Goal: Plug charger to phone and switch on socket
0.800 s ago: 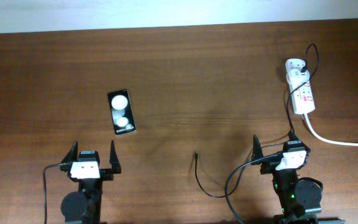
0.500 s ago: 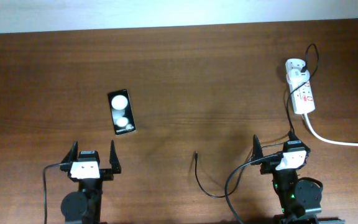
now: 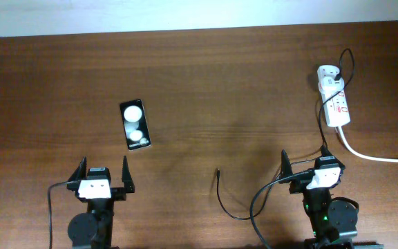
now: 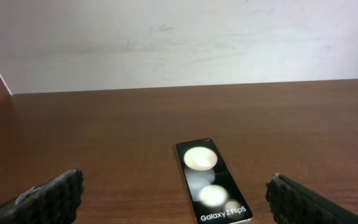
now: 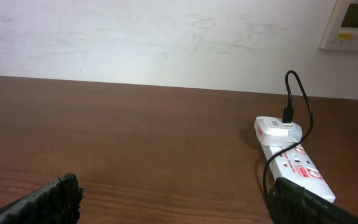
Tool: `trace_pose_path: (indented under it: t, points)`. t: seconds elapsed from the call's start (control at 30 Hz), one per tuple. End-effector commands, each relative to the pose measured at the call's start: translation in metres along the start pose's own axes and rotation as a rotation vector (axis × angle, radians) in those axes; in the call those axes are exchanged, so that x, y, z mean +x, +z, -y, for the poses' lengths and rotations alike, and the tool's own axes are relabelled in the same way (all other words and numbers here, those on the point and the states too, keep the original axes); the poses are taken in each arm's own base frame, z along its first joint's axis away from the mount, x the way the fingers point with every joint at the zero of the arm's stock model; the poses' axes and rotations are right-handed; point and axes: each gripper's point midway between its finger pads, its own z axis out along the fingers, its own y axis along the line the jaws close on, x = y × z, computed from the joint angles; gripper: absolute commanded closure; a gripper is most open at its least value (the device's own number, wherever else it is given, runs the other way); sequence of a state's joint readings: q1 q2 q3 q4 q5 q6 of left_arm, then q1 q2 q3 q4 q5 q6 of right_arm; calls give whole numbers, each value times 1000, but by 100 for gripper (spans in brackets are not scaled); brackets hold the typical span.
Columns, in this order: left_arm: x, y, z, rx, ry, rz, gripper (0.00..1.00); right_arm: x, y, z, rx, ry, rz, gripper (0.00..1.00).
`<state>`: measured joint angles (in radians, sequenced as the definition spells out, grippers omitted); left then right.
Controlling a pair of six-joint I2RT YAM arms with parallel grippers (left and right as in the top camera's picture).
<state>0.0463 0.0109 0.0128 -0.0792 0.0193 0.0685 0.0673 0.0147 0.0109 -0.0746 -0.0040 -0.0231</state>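
Note:
The black phone (image 3: 135, 124) lies flat on the table left of centre, screen up with two white reflections; it also shows in the left wrist view (image 4: 212, 189), just ahead of my open left gripper (image 3: 103, 174) (image 4: 178, 198). The white socket strip (image 3: 336, 102) lies at the far right and shows in the right wrist view (image 5: 294, 167). The charger's white adapter (image 3: 327, 73) is plugged into its far end (image 5: 278, 129). The thin black cable (image 3: 323, 128) runs down past my open, empty right gripper (image 3: 306, 169) (image 5: 176, 198) and loops to its plug tip (image 3: 217, 171) at centre.
The thick white cord (image 3: 378, 158) leaves the strip toward the right edge. A white wall (image 4: 179, 37) borders the table's far side. Bare brown wood lies between the phone and the plug tip.

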Motion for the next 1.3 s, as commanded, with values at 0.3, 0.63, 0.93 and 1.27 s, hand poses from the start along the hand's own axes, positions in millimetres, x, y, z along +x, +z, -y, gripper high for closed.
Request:
trace_pose_path:
  t: [0.3, 0.63, 0.93, 1.27]
  points:
    - [2, 0, 1, 6, 15, -3, 1, 2, 0, -4, -18, 4, -2, 1]
    - [1, 0, 1, 6, 15, -3, 1, 2, 0, -4, -18, 4, -3, 1]
    - [1, 0, 1, 8, 14, -1, 1, 2, 0, -4, -18, 4, -2, 1]
    - [-43, -13, 7, 57, 16, 40, 1, 2, 0, -4, -18, 4, -2, 1]
